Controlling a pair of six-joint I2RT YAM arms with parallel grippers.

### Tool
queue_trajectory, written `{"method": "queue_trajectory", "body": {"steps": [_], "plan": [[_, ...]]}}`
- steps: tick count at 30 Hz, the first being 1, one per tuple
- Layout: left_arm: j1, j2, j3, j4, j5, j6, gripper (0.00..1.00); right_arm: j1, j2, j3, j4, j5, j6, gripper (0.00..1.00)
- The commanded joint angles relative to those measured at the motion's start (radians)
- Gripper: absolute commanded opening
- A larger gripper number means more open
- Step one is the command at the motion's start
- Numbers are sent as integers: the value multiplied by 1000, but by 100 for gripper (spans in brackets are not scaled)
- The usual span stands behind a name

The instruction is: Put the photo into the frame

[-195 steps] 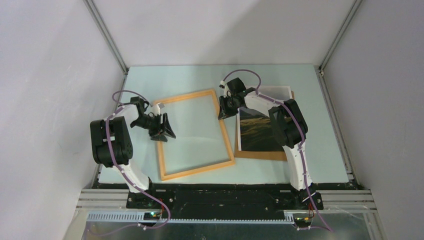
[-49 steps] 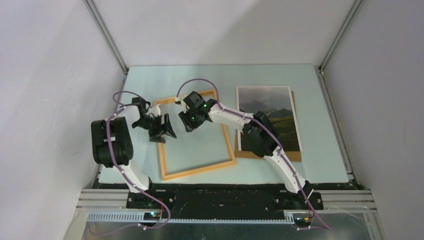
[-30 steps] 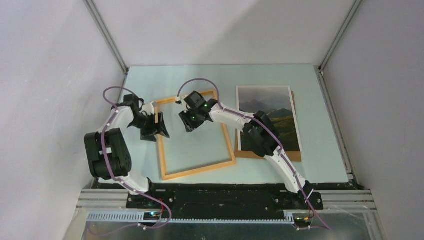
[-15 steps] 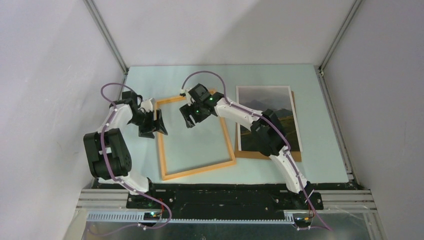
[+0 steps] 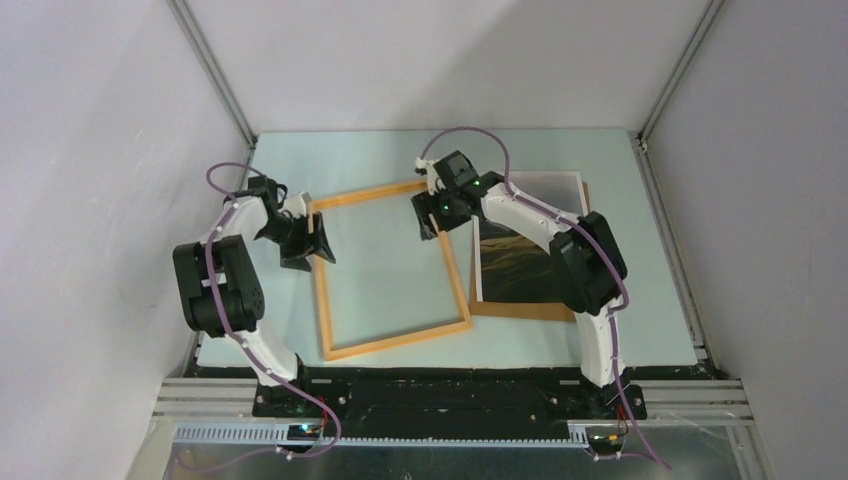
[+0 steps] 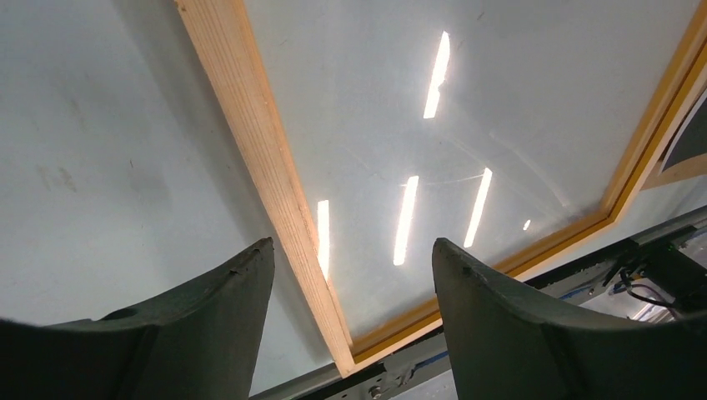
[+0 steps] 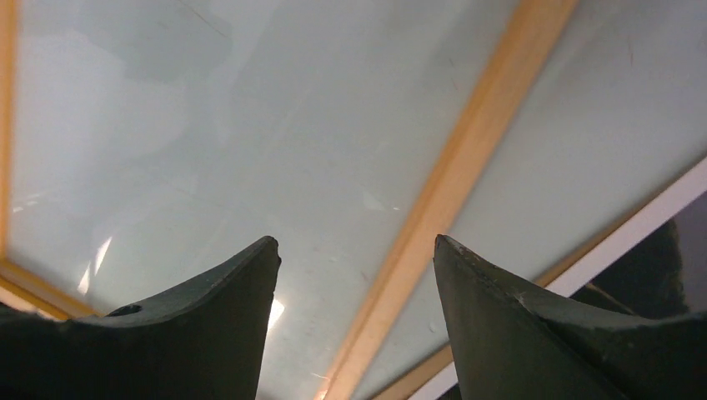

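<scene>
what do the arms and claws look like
The left arm and right arm have white links and black joint housings, with a purple cable along each, looping near the wrist. Green lights glow on the right wrist. The left claw and right claw each have two dark, curved, pointed fingers.

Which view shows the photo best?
Top external: most of the photo shows, lying right of the frame, the right arm crossing it. Right wrist catches only its white edge and part of its dark picture area; left wrist a dark sliver.

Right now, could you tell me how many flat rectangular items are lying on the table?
3: the frame left of centre, the photo right of it, and the brown backing board beneath the photo. The right arm may hide more.
</scene>
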Motion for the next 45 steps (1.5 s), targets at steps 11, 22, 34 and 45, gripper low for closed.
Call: {"method": "queue_trajectory", "body": {"steps": [11,22,34,45], "plan": [[-10,77,81,17,-9,-73,76,-69,-57,-269,78,-80,-43,71],[-24,167,141,35,31,-96,74,-66,-33,-306,86,-205,-34,67],[-50,243,293,62,54,-160,72,-51,-16,-264,92,-306,-21,65],[-35,290,380,65,-42,-191,74,-28,24,-190,73,-341,-3,65]]}}
